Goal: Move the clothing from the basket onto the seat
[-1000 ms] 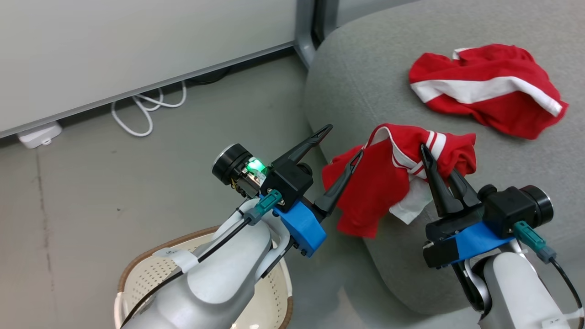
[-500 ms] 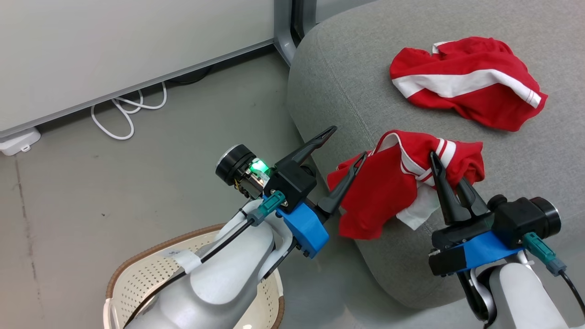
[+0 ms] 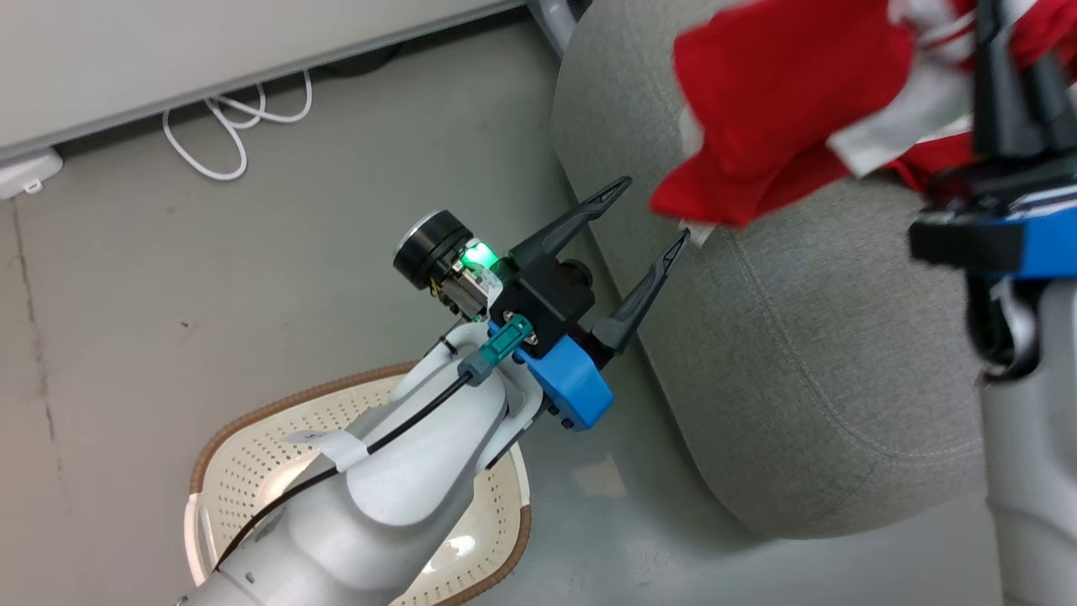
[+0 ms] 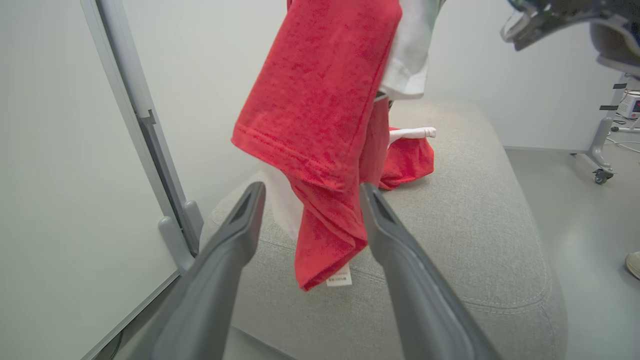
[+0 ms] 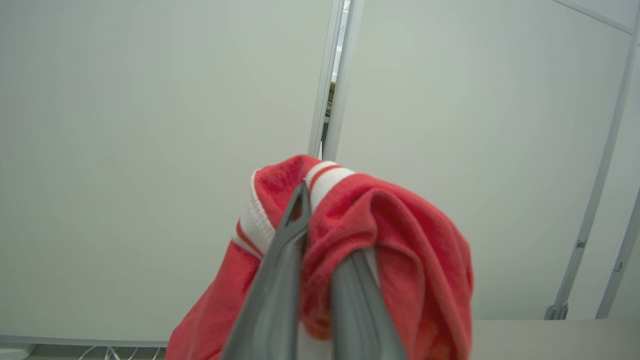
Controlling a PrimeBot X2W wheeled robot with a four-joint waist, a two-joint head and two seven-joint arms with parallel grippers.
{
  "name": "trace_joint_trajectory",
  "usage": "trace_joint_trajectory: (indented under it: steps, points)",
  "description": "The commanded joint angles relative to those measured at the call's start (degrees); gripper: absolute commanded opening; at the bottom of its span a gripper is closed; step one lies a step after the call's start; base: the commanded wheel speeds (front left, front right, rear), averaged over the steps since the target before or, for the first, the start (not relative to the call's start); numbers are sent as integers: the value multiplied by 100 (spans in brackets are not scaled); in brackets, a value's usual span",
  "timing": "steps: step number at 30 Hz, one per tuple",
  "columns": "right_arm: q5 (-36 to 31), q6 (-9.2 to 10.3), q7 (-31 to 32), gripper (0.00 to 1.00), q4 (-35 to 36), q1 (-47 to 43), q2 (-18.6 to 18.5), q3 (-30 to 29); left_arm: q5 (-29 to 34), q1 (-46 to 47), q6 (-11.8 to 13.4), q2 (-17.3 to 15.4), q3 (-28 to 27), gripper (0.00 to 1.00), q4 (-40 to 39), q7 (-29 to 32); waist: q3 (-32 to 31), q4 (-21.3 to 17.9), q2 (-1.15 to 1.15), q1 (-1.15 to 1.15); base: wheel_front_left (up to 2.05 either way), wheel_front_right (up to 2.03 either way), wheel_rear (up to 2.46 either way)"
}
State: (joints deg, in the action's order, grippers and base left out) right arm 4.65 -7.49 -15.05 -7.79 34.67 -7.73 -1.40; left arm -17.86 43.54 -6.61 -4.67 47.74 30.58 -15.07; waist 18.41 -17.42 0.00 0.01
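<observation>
head from above, left wrist level, share seat (image 3: 799, 353).

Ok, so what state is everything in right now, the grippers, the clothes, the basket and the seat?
left gripper: open, empty.
right gripper: shut on the held garment.
held garment: lifted, hanging bunched over the seat.
second garment: lying crumpled on the seat.
basket: upright, visible inside bare.
seat: carrying the second garment.

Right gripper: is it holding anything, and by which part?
The right gripper is shut on a red garment, pinching a bunched fold at its white-striped trim; the rest hangs down. The left gripper is open, holding nothing.
</observation>
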Motion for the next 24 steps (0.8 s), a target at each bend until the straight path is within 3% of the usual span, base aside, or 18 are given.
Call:
trace_joint_trajectory:
  steps: [1,6,11,17,24]
  points:
    - [11,-2,-19,0,72,454,-90,-245,82,193,-29,-14,14,100,-42,-14,425,175,0,-1,0,0,0]
    - [25,-2,-19,0,193,1646,-580,-1084,252,665,-15,-22,48,100,-116,21,1261,409,0,-1,0,0,0]
    - [26,-1,-19,0,182,2500,-1364,-1749,432,1085,27,-88,80,100,-266,72,2010,524,0,-1,0,0,0]
    - [134,-1,-19,0,-253,2766,-2134,-2413,546,1319,54,-201,113,100,-419,135,2532,467,0,-1,0,0,0]
    - [157,-1,-19,0,-809,2093,-2198,-2972,556,1336,49,-250,210,100,-465,169,2699,394,0,-1,0,0,0]
